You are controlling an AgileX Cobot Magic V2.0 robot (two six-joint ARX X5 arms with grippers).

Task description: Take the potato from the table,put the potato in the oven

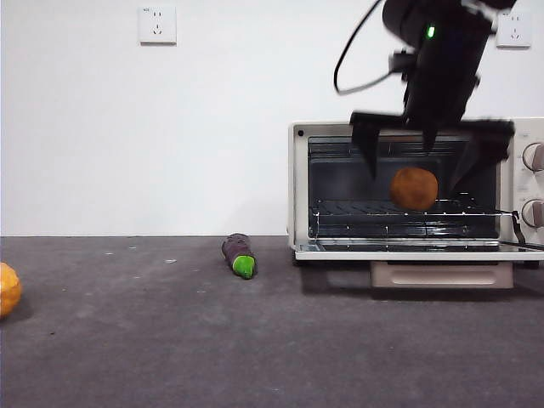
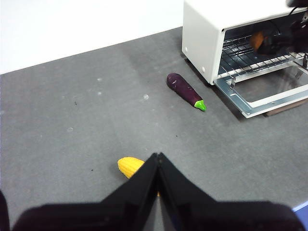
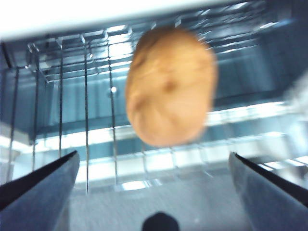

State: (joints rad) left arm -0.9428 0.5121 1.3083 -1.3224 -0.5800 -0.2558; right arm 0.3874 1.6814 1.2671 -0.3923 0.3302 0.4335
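Potato (image 1: pixel 414 188) lying on the rack inside the oven (image 1: pixel 299 183), right tool (image 1: pixel 432 146) spread wide, holding nothing. Placement seemingly done; next, backing out clear. Left tool (image 2: pixel 158 161) pinched closed, idle.

Dark grey speckled table (image 1: pixel 170 340) | oven (image 1: pixel 299 187) at back right | purple eggplant (image 1: pixel 240 254) centre | yellow-orange bumpy fruit (image 1: pixel 8 290) far left

— How open is the oven (image 1: pixel 299 183) mouth?

— Its door (image 1: pixel 416 252) lies flat, but the right gripper (image 1: pixel 433 140), jaws spread wide, fills the upper opening, with the potato (image 1: pixel 414 188) at the wire rack (image 1: pixel 357 208) (motion-blurred in the wrist view).

— And the table (image 1: pixel 153 340)?

— Broad bare stretches; only an eggplant (image 1: pixel 239 254) near the oven's corner and a yellow bumpy fruit (image 1: pixel 8 289) at the far edge.
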